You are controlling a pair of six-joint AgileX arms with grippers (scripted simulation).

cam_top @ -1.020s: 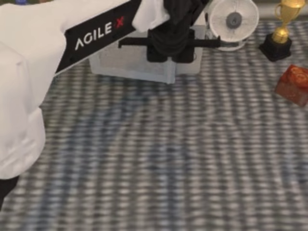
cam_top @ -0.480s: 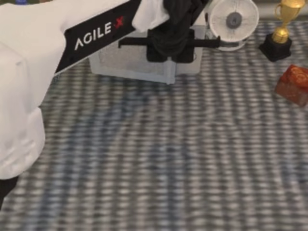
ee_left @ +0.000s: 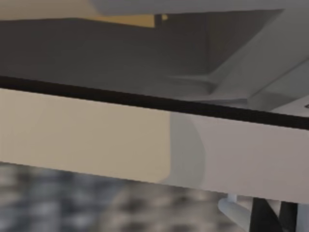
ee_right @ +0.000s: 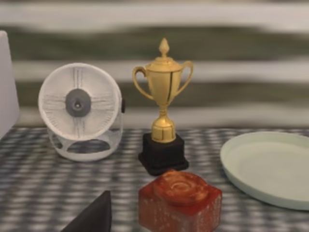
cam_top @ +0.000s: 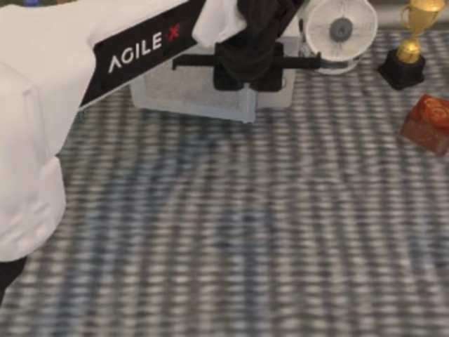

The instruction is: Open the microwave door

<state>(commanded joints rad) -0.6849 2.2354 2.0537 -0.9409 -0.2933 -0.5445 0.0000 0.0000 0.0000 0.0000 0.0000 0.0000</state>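
The light grey microwave (cam_top: 282,95) stands at the table's far edge, largely covered by my left arm. Its door (cam_top: 189,98) stands slightly ajar, the free edge angled out toward the table's front. My left gripper (cam_top: 249,70) sits at that free edge. In the left wrist view the door (ee_left: 231,150) fills the picture as a broad pale band, with the shadowed cavity behind it. Two dark fingers (ee_left: 260,220) close round the pale bar handle (ee_left: 234,210). My right gripper (ee_right: 94,215) is parked off to the right and does not show in the top view.
Right of the microwave stands a round white fan (cam_top: 340,28), then a gold trophy (cam_top: 410,42) on a black base. A red block (cam_top: 428,123) lies near the right edge. A pale plate (ee_right: 270,169) shows in the right wrist view. A grey woven cloth covers the table.
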